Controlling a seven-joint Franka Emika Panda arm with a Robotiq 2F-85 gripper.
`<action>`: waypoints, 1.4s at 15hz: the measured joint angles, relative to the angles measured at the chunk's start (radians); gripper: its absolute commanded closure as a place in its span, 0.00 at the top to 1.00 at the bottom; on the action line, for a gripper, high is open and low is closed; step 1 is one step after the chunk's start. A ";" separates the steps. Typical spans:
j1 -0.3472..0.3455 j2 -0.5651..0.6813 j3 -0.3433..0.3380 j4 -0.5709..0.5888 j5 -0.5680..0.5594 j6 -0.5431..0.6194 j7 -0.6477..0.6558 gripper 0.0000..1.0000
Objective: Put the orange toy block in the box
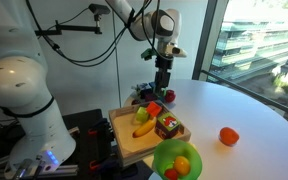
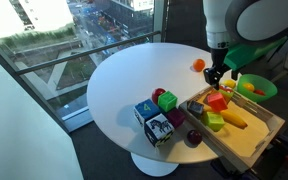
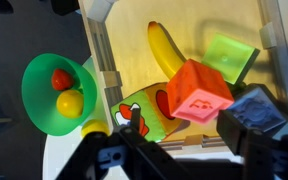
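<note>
Our gripper (image 1: 162,88) hangs spread and empty at upper centre of an exterior view. We see the orange toy block (image 3: 197,92) dropping into the box (image 3: 209,20) (beside a banana (image 3: 167,48)).

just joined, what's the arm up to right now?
The Panda's gripper hangs open just above the box. The orange toy block is dropping, tilted, into the box, beside a banana and a green block. As far as the wrist view shows, the fingers are clear of it. The placing looks nearly done.
</note>
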 measured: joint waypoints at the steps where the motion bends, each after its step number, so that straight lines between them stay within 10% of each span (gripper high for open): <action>1: 0.000 -0.004 0.000 -0.001 0.000 0.000 0.000 1.00; 21: -0.001 -0.188 0.049 0.024 0.055 -0.021 -0.068 1.00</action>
